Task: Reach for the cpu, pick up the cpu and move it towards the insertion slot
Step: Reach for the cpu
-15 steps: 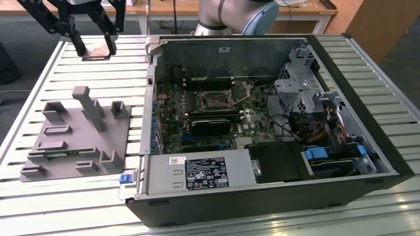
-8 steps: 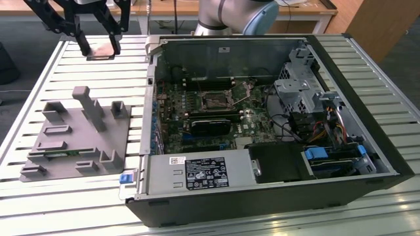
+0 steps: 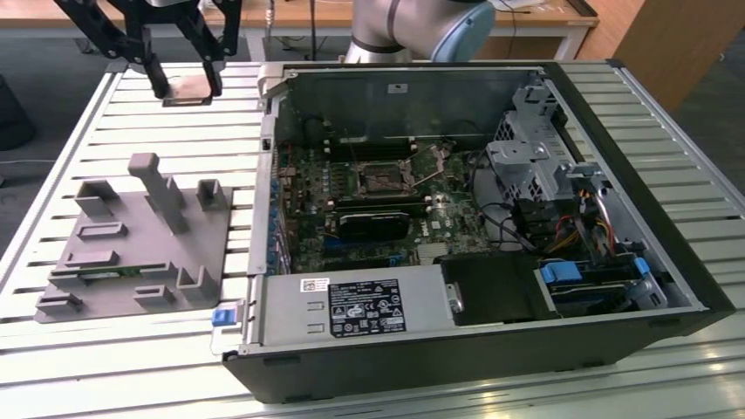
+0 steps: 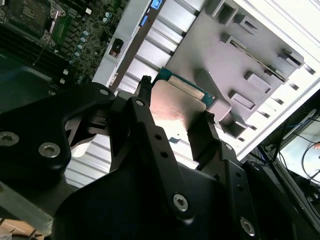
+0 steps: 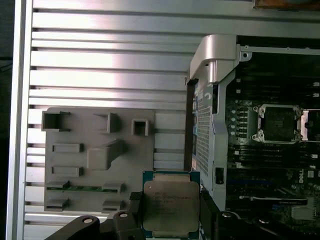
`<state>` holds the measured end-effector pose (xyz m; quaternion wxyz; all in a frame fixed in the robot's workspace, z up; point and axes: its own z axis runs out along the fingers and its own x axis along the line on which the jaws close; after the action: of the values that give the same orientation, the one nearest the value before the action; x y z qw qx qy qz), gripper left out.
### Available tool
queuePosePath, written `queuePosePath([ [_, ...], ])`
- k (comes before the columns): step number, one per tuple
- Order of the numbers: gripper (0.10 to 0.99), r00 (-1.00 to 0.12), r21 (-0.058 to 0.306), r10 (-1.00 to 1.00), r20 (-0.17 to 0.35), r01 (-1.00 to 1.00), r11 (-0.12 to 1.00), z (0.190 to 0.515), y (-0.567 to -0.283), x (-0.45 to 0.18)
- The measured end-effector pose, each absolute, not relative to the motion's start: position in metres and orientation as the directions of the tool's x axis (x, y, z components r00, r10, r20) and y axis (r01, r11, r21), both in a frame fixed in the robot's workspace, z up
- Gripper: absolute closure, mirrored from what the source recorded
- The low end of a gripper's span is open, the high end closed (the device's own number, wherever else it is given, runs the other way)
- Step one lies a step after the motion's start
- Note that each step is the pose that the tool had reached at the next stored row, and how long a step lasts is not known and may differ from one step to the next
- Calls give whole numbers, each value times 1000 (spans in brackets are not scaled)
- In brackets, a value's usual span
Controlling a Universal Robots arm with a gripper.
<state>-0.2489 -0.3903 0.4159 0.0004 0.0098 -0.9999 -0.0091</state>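
My gripper [image 3: 185, 85] hangs above the slatted table beyond the open computer case, at the exterior view's upper left, and is shut on the cpu [image 3: 187, 92]. The cpu [image 5: 171, 206] is a flat square chip with a silvery top and a green rim, held level by its two opposite edges between the black fingers [image 5: 134, 201]. In the second wrist view the cpu [image 4: 176, 100] sits between the same fingers [image 4: 144, 92]. The insertion slot [image 3: 382, 177], a square socket with a metal frame and dark centre, lies on the motherboard inside the case; it shows as the socket [image 5: 280, 123] in the first wrist view.
A grey fixture plate [image 3: 128, 253] with raised holders lies on the table at the exterior view's left, seen also as the plate [image 5: 100, 150]. The case [image 3: 652, 288] has tall walls, a drive cage [image 3: 529, 157], cables and a power supply [image 3: 355, 307].
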Motion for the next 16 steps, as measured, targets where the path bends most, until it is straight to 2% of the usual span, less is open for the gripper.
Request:
queuePosePath([
  [16, 545, -1000, 18, -20, 1, -20, 1000, 416, -387, -232],
])
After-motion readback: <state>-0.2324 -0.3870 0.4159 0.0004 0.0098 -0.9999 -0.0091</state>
